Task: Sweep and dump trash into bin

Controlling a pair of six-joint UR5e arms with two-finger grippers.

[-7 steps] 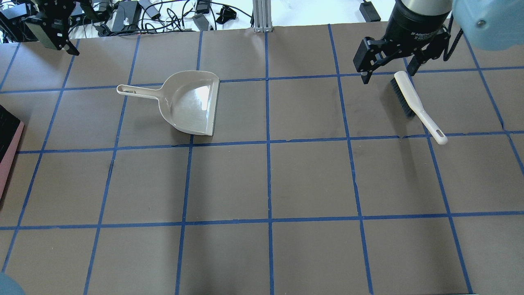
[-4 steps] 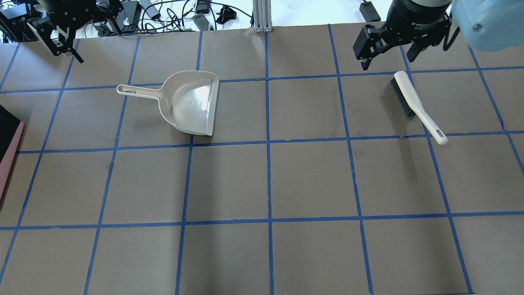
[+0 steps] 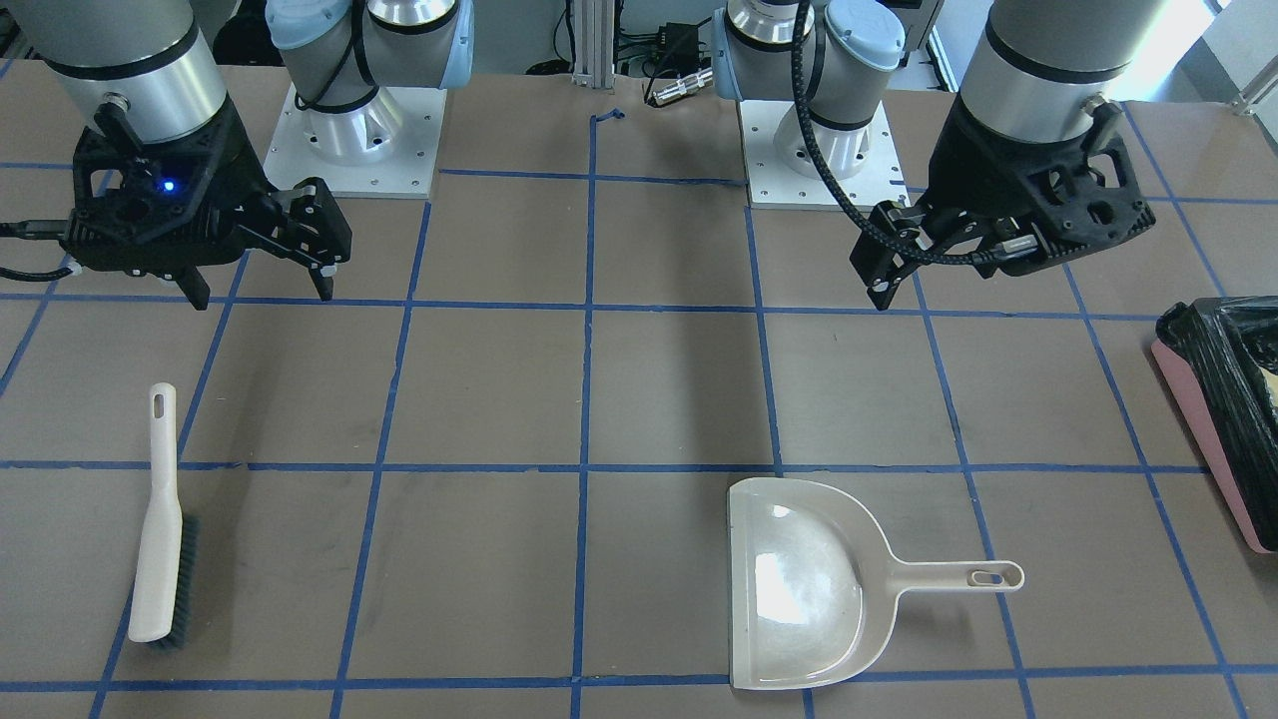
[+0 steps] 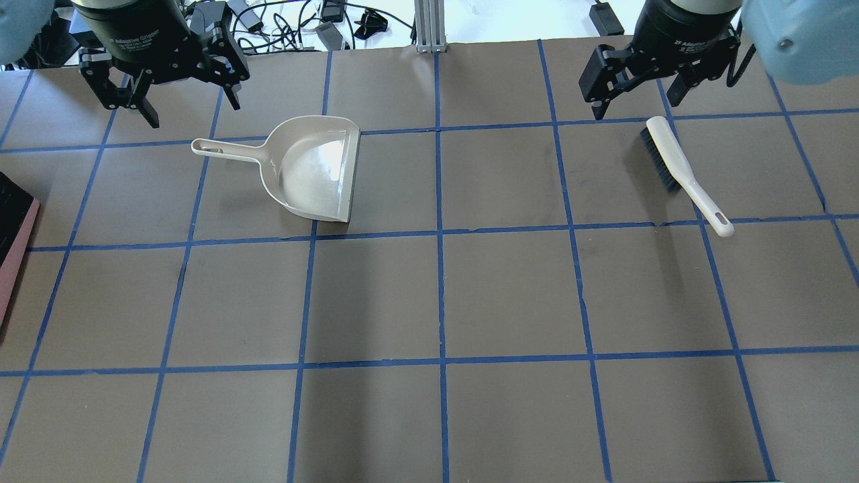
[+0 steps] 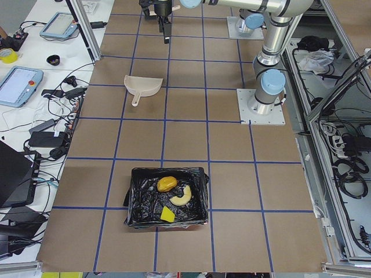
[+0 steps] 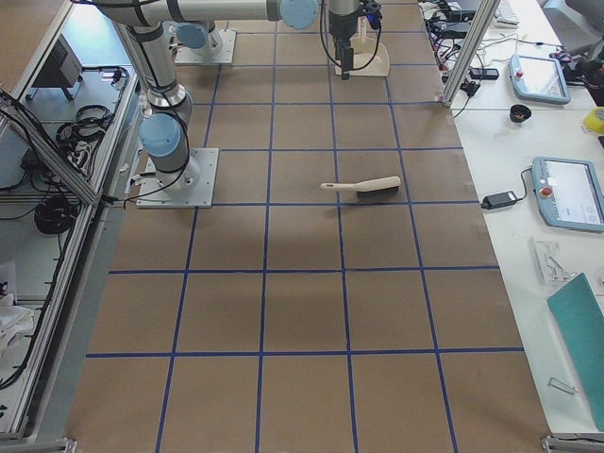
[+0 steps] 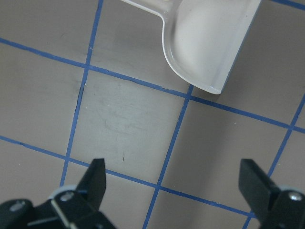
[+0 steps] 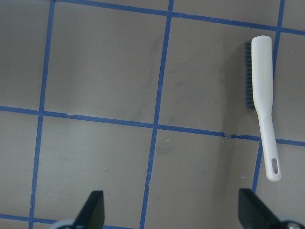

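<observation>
Jaws of left end effector (image 4: 194, 114) and right end effector (image 4: 633, 106) spread wide, apparently gripping nothing.

Tally, kind by kind

One beige dustpan (image 4: 315, 168), one white hand brush (image 4: 678, 168), one bag-lined bin (image 5: 139, 200); in it three small items: one yellow-orange lump (image 5: 167, 184), one curved tan croissant-like piece (image 5: 181, 197), and what looks like one yellow-green sponge wedge (image 5: 167, 215), small in the side view. Two grippers: left gripper (image 4: 194, 113), right gripper (image 4: 634, 107).
</observation>
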